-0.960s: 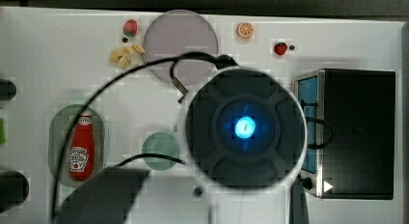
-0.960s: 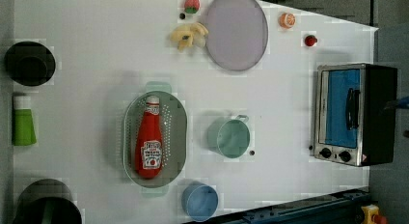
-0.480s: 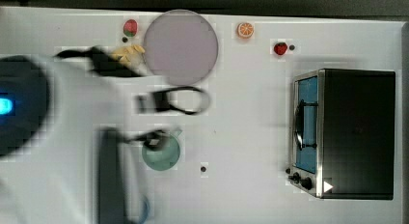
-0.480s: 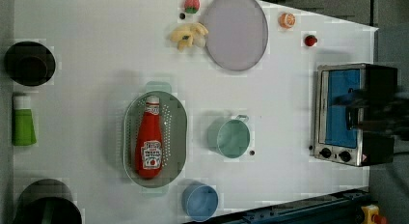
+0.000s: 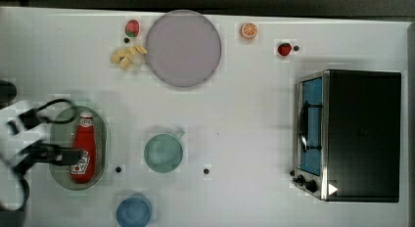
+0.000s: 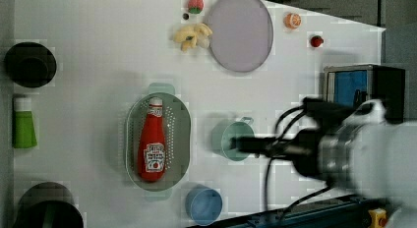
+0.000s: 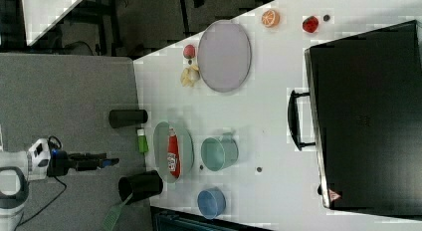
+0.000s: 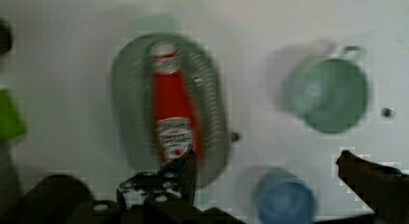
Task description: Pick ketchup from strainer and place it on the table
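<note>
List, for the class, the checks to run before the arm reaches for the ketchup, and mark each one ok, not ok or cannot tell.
1. Ketchup lies in the strainer, cap towards the plate: ok.
2. Nothing lies on the ketchup in the left view: ok.
3. Gripper open, fingers wide apart in the wrist view: ok.
4. Gripper lined up over the ketchup: cannot tell; the wrist view is blurred.
5. Bare table between the strainer and the oven for setting it down: ok.
6. Teal cup stands apart from the strainer: ok.
</note>
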You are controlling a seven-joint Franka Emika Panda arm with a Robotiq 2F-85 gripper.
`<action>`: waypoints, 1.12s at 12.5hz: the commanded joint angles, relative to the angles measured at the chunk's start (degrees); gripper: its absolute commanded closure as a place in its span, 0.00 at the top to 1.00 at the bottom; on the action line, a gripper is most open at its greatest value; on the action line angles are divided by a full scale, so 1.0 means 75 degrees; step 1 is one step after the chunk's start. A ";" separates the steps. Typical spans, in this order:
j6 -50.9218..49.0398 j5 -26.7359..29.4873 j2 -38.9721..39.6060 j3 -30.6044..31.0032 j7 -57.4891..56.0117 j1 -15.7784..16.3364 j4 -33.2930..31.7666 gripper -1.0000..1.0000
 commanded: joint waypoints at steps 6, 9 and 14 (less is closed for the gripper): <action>0.3663 -0.0648 0.0992 0.0744 0.0467 0.0022 -0.2150 1.00; 0.4903 -0.1206 0.1564 0.0744 0.0875 0.0100 -0.2885 1.00; 0.5847 -0.1884 0.2928 0.0674 0.1692 0.0182 -0.3034 1.00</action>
